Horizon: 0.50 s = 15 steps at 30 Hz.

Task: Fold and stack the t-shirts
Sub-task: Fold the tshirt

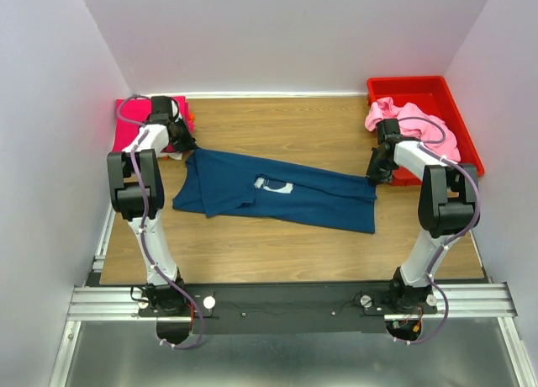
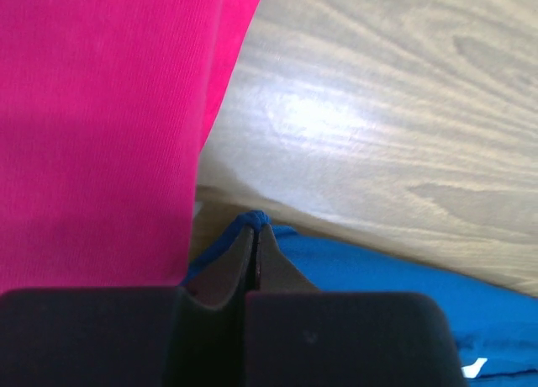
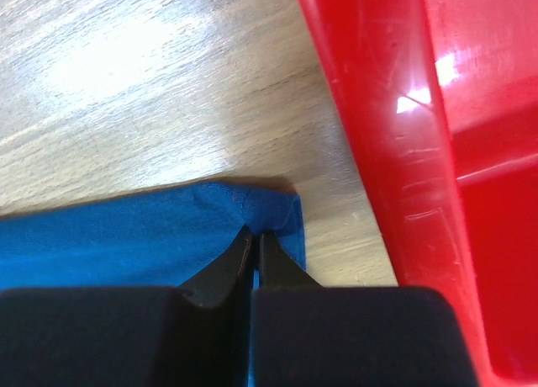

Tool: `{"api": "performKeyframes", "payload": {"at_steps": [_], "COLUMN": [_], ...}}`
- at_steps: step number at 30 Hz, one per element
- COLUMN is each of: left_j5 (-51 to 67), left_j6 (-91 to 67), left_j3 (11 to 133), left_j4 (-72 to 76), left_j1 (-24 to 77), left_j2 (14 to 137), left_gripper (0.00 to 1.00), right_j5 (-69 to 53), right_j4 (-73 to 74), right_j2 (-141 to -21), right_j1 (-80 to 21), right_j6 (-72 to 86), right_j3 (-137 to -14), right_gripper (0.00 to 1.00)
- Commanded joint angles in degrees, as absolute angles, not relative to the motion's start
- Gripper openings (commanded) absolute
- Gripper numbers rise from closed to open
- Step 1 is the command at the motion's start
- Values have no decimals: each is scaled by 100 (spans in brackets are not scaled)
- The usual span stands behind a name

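The navy blue t-shirt [image 1: 277,192] lies stretched across the middle of the table, its white print [image 1: 274,185] partly folded under. My left gripper [image 1: 182,145] is shut on the shirt's left corner [image 2: 255,220], beside the magenta t-shirt [image 1: 133,124], which fills the left of the left wrist view [image 2: 92,126]. My right gripper [image 1: 373,175] is shut on the shirt's right corner [image 3: 252,210], next to the red bin. The light pink t-shirt [image 1: 412,122] lies heaped in the red bin.
The red plastic bin [image 1: 458,126] stands at the back right; its wall [image 3: 378,126] is close to my right fingers. White walls close in the table on three sides. Bare wood [image 1: 286,122] lies behind the navy shirt.
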<state>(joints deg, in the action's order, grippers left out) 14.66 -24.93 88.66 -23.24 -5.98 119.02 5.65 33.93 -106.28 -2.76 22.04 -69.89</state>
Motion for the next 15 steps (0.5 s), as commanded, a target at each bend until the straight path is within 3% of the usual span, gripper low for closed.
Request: {"api": "performKeyframes", "payload": {"at_steps": [1, 5, 7, 8, 9, 10, 11, 12, 15], "left_j5": [1353, 1502, 1590, 1626, 1669, 1670, 1670, 1644, 1556], "left_j6": [-2505, -2531, -2496, -2470, -2470, -2470, -2470, -2478, -2505], "left_j3": [9105, 9351, 9483, 9570, 9728, 9799, 9861, 9974, 10160], "left_j4": [-2162, -2040, -2048, -2065, -2092, -2109, -2162, -2171, -2276], "left_j1": [-642, -598, -554, -519, -492, -431, -396, -369, -246], "left_j2": [12137, 12278, 12435, 12497, 12542, 12585, 12629, 12647, 12586], "left_gripper": [0, 0, 0, 7, 16, 23, 35, 39, 50], "right_j5": [1054, 1046, 976, 862, 800, 739, 660, 494, 212], "right_j4": [3392, 3445, 3454, 3472, 3480, 3489, 3498, 3498, 3516], "right_j2": [-10459, -10450, -10433, -10415, -10398, -10354, -10319, -10292, -10161], "right_j1": [-202, -193, -193, -202, -211, -202, -202, -202, -211], "right_j6": [2215, 2153, 2075, 2039, 2004, 1978, 1908, 1872, 1776], "right_j3": [-6899, -6926, -6952, -6996, -7022, -7049, -7075, -7136, -7242], "right_gripper": [8, 8, 13, 19, 36, 43, 48, 55, 64]}}
